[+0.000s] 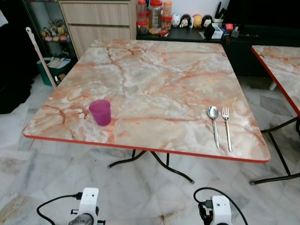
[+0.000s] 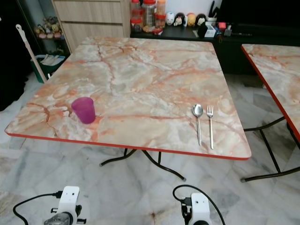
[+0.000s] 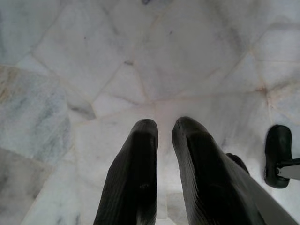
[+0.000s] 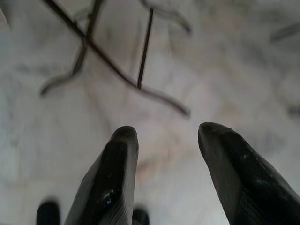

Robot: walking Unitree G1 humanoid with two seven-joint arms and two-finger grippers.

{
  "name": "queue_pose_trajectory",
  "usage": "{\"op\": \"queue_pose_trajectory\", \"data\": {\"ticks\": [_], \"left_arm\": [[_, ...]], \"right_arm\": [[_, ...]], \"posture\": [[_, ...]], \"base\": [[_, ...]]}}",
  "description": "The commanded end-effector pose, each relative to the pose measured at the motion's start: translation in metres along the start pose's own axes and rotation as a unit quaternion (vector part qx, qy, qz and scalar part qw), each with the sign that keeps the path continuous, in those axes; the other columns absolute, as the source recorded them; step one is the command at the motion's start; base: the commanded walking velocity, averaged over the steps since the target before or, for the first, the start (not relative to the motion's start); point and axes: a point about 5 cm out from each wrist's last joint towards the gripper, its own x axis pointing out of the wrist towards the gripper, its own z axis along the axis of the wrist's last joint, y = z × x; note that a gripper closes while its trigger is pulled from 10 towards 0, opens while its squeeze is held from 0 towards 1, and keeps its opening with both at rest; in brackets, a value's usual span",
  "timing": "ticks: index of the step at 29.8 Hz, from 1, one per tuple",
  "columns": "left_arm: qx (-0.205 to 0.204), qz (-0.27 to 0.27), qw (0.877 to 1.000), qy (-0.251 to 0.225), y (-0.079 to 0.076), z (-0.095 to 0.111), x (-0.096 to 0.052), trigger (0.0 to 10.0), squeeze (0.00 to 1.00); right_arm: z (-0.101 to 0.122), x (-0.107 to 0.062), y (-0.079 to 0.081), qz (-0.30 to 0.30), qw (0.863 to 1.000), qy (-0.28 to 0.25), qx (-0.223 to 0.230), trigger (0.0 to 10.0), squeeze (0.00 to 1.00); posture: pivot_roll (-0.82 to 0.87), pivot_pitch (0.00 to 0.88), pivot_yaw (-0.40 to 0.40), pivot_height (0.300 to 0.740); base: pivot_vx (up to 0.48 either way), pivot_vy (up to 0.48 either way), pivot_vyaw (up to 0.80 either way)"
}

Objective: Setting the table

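Left arm hangs idle, right arm moving: left gripper (image 3: pixel 164 140) nearly closed, right gripper (image 4: pixel 164 140) parted, both empty; cup (image 1: pixel 100 112), spoon (image 1: pixel 213 123), fork (image 1: pixel 227 126) far ahead; next likely approach table (image 1: pixel 154 75)

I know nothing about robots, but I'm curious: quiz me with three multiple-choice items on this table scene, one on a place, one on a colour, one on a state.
1. Where does the fork lie?
A. Beside the spoon, on its right
B. Inside the cup
C. On the floor

2. What colour is the cup?
A. Green
B. Purple
C. White

3. How is the right gripper?
A. Shut on the spoon
B. Shut on the cup
C. Open and empty, over the floor

Answers:
1. A, the two pieces lie parallel near the table's front right corner.
2. B, the head views show it purple, upright near the front left edge.
3. C, its wrist view shows the fingers spread with bare floor between them.
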Motion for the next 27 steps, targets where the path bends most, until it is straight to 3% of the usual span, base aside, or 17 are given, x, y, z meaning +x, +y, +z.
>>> {"op": "queue_pose_trajectory", "data": {"ticks": [1, 4, 8, 11, 17, 22, 23, 25, 26, 27], "left_arm": [[0.005, 0.005, 1.000, 0.015, 0.005, -0.006, -0.001, 10.0, 0.00], [0.005, 0.007, 1.000, 0.016, 0.006, -0.008, -0.001, 10.0, 0.00], [0.002, 0.009, 1.000, 0.016, 0.007, -0.008, -0.002, 10.0, 0.00], [0.003, 0.013, 1.000, 0.022, 0.009, -0.013, -0.003, 10.0, 0.00], [-0.004, 0.023, 0.999, 0.026, 0.014, -0.016, -0.004, 10.0, 0.00], [-0.005, 0.024, 0.999, 0.026, 0.014, -0.017, -0.004, 10.0, 0.00], [-0.004, 0.024, 0.999, 0.026, 0.014, -0.017, -0.004, 10.0, 0.00], [-0.005, 0.024, 0.999, 0.025, 0.013, -0.016, -0.004, 10.0, 0.00], [-0.005, 0.024, 0.999, 0.025, 0.013, -0.016, -0.004, 10.0, 0.00], [-0.007, 0.022, 0.999, 0.023, 0.011, -0.014, -0.003, 10.0, 0.00]], "right_arm": [[0.005, -0.002, 0.000, 0.006, 0.999, -0.031, -0.010, 10.0, 0.00], [0.014, -0.013, -0.004, 0.014, 0.995, -0.089, -0.046, 10.0, 0.00], [0.016, -0.016, -0.005, 0.012, 0.993, -0.102, -0.049, 10.0, 0.00], [0.037, -0.027, 0.000, 0.023, 0.984, -0.167, -0.063, 10.0, 0.00], [0.072, -0.042, 0.011, 0.041, 0.965, -0.244, -0.082, 10.0, 0.00], [0.091, -0.042, 0.015, 0.043, 0.957, -0.274, -0.083, 10.0, 0.00], [0.114, -0.039, 0.019, 0.038, 0.949, -0.304, -0.078, 10.0, 0.00], [0.134, -0.035, 0.021, 0.029, 0.942, -0.329, -0.066, 10.0, 0.00], [0.134, -0.035, 0.021, 0.029, 0.942, -0.329, -0.066, 10.0, 0.00], [0.154, -0.027, 0.019, 0.014, 0.937, -0.346, -0.039, 10.0, 0.00]], "posture": [[-0.09, 0.102, 0.002, 0.740], [-0.09, 0.124, 0.001, 0.740], [-0.09, 0.124, 0.001, 0.740], [-0.09, 0.135, -0.005, 0.740], [-0.10, 0.145, -0.007, 0.740], [-0.10, 0.146, -0.007, 0.740], [-0.10, 0.145, -0.008, 0.740], [-0.10, 0.143, -0.007, 0.740], [-0.10, 0.143, -0.007, 0.740], [-0.10, 0.142, -0.007, 0.740]], "base": [[0.000, 0.000, 0.00], [0.000, 0.000, 0.00], [0.000, 0.000, 0.00], [0.000, 0.000, 0.00], [0.000, 0.000, 0.00], [0.000, 0.000, 0.00], [0.000, 0.000, 0.00], [0.000, 0.000, 0.00], [0.000, 0.000, 0.00], [0.000, 0.000, 0.00]]}}
